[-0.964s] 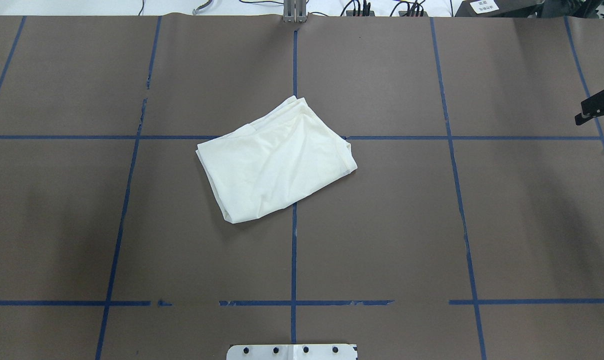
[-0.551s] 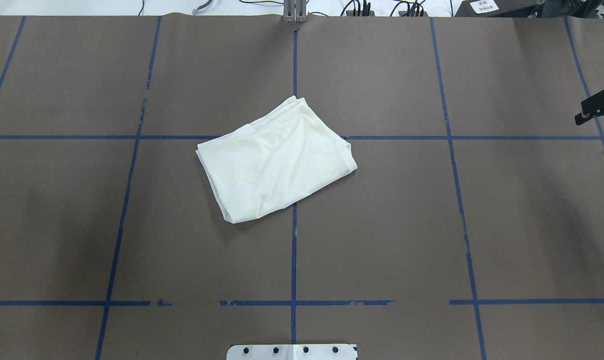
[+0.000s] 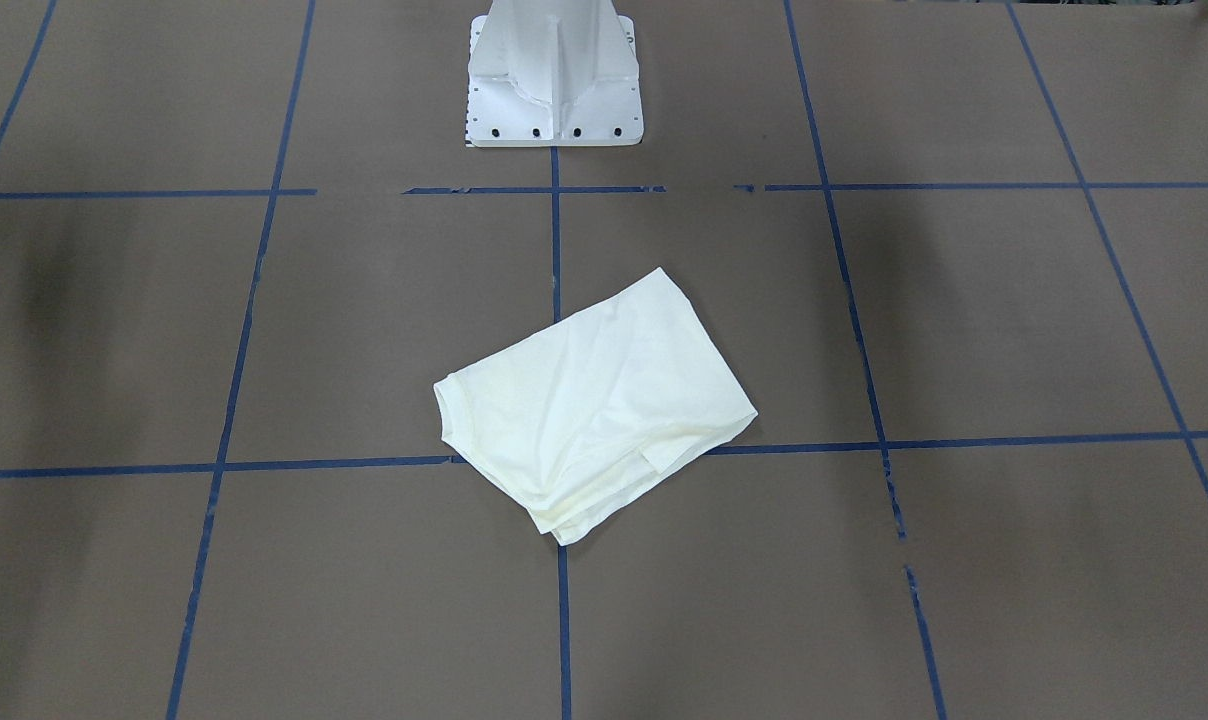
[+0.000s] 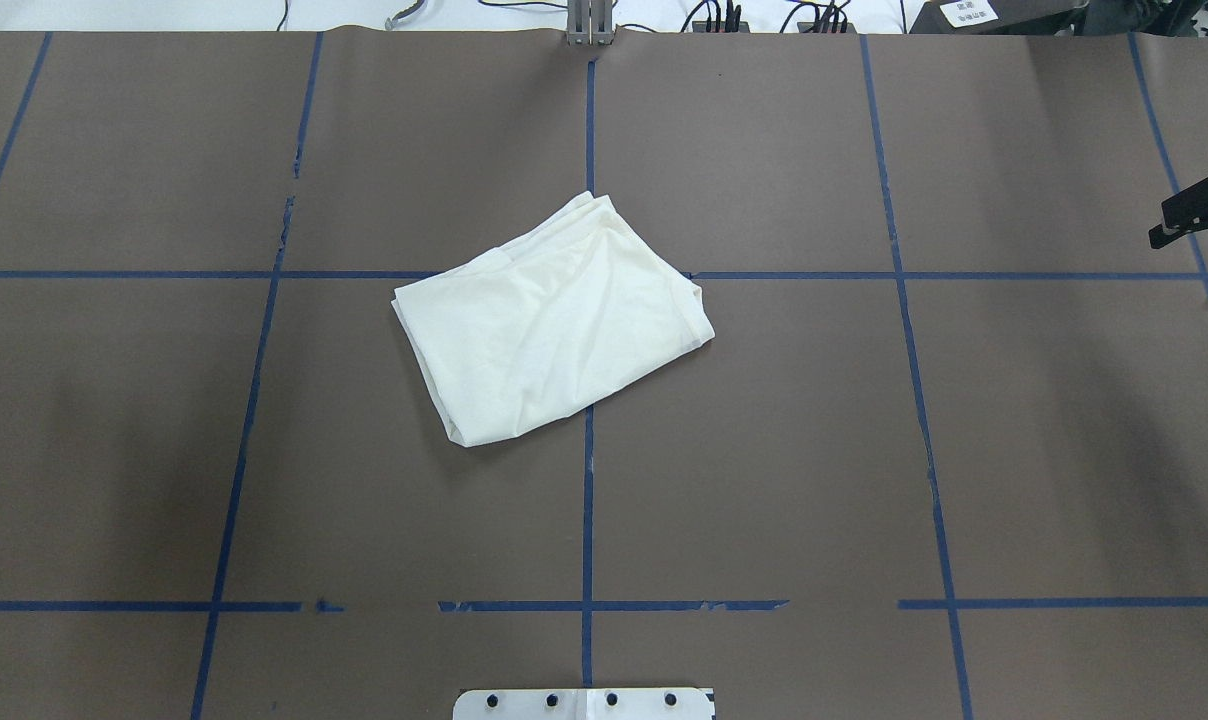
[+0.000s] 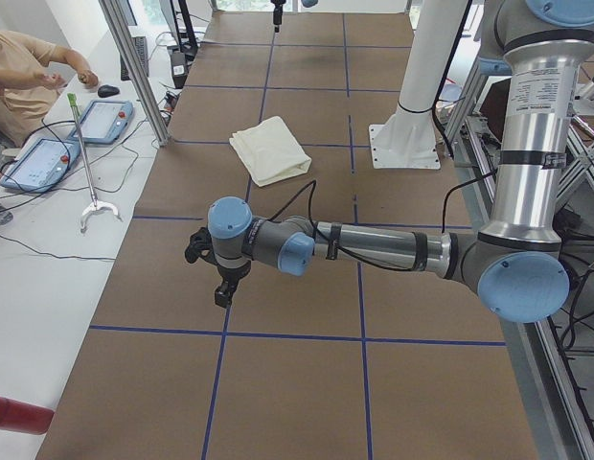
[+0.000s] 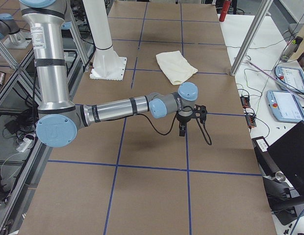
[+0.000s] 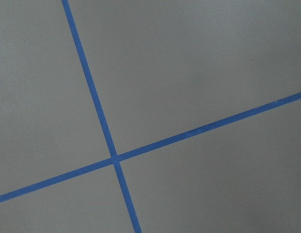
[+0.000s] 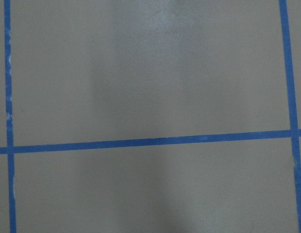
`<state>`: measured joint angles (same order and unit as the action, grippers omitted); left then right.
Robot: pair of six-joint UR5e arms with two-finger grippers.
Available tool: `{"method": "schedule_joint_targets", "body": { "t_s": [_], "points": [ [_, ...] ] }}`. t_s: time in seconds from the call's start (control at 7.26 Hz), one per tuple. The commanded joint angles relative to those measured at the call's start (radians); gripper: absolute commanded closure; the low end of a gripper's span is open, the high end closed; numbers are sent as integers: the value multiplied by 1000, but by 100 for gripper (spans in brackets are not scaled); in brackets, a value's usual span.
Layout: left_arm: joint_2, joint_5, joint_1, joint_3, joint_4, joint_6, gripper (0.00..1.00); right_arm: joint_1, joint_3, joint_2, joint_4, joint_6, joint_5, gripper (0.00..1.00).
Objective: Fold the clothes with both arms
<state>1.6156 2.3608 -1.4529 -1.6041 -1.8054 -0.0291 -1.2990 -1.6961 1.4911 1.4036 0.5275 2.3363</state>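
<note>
Tabletop (image 4: 764,450): brown, gridded with blue tape (image 4: 588,500).
T-shirt (image 4: 554,320): folded cream bundle lying at the centre, touching neither arm.
Left gripper (image 5: 221,299): points down over bare tabletop, with the T-shirt at about 1 o'clock in the left side view, well apart. Spread wide open.
Right gripper (image 6: 182,133): points down, with the T-shirt at 12 o'clock in the right side view, well apart. It is wide open.
</note>
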Motion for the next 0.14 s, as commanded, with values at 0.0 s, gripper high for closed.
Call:
{"method": "schedule_joint_targets", "body": {
  "t_s": [0.0],
  "points": [
    [0,0,0,3,1,0,0,0,-8,0,0,0,0,0]
  ]
}}
